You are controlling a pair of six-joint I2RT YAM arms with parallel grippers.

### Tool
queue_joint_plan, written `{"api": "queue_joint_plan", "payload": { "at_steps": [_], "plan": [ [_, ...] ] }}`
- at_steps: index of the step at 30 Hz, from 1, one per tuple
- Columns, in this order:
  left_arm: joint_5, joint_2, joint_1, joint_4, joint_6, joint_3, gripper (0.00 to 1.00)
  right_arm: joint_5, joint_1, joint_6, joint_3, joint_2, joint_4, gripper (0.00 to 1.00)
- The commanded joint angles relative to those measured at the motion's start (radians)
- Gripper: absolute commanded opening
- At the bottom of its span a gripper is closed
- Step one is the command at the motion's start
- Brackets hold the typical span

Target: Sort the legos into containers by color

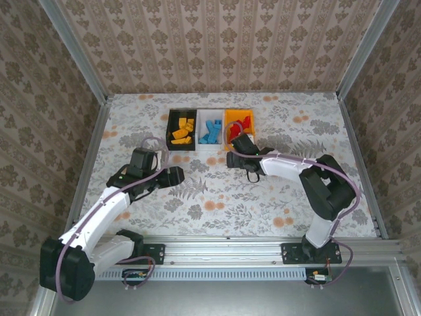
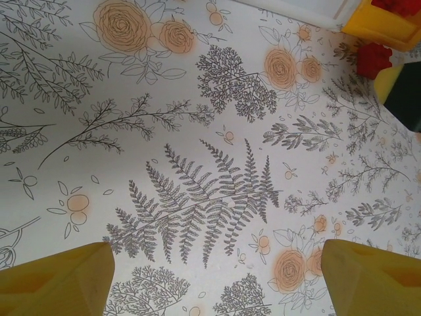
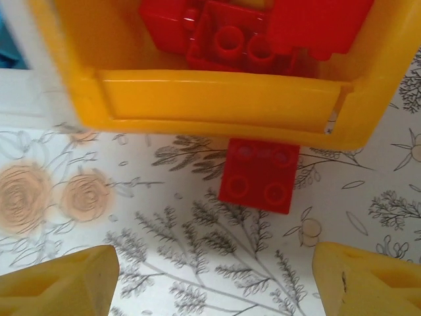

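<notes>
While left end effector (image 2: 214, 283) and right end effector (image 3: 210, 280) gape empty, red four-stud lego (image 3: 258, 174) studs-up beside orange bin (image 3: 223, 102)

Floral table (image 1: 217, 194), three joined bins (image 1: 197, 131) far-centre, one red brick (image 3: 258, 174) just beside the orange bin (image 3: 217, 102)

We saw the orange bin (image 2: 385, 25) at top right, w/ one red lego (image 2: 374, 59) on the floral tablecloth (image 2: 197, 131) just outside its corner. The left gripper (image 2: 217, 283) hung well apart from the bin, fingers spread wide, nothing btwn them.
</notes>
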Motion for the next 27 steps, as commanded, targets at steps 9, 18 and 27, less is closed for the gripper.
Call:
{"api": "queue_joint_plan", "payload": {
  "at_steps": [9, 18, 27],
  "plan": [
    [0.011, 0.033, 0.018, 0.013, 0.013, -0.015, 0.84, 0.02, -0.045, 0.027, 0.107, 0.108, -0.105, 0.65],
    [0.015, 0.036, 0.028, 0.013, 0.023, -0.024, 0.84, 0.04, -0.066, 0.023, 0.162, 0.184, -0.111, 0.6],
    [0.032, 0.033, 0.05, 0.015, 0.03, -0.035, 0.85, 0.039, -0.093, 0.002, 0.239, 0.246, -0.13, 0.53]
  ]
}}
